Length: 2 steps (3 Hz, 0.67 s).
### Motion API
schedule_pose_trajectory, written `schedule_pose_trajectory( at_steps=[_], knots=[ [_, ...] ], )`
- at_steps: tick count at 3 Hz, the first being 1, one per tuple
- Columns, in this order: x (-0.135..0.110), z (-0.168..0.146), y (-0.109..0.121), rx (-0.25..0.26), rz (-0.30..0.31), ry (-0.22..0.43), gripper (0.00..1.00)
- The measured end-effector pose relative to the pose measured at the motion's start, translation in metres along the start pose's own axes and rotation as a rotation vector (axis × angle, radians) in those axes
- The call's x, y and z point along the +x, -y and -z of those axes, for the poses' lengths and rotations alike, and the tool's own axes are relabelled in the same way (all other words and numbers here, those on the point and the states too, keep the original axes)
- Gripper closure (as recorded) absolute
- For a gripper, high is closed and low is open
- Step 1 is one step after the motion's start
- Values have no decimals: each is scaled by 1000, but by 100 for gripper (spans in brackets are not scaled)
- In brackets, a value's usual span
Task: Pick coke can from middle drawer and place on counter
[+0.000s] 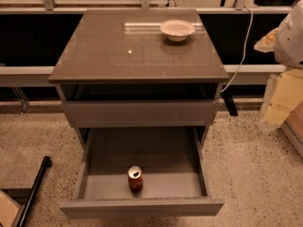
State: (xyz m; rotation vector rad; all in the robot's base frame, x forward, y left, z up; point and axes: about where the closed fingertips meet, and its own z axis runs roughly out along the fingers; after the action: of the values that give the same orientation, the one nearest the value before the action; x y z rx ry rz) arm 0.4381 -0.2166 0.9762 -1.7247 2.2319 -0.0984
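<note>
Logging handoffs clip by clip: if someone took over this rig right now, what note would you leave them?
The hand is in view.
The coke can stands upright in the open middle drawer, near its front panel and roughly centred.
The counter carries a white bowl toward its back right.
Done: the drawer is open.
Left: reach in, grasp the can, lift it out, and set it on the counter, probably clear of the bowl.

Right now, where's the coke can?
The coke can stands low in view, in the open middle drawer near its front panel; the gripper is in view.
</note>
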Motion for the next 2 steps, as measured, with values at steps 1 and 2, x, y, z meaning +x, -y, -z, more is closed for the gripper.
schedule_pose_trajectory(
  at_steps=[1,2],
  knots=[
    [0,0,0,0,0,0,0],
    [-6,-11,2,2,-65,17,0]
  ],
)
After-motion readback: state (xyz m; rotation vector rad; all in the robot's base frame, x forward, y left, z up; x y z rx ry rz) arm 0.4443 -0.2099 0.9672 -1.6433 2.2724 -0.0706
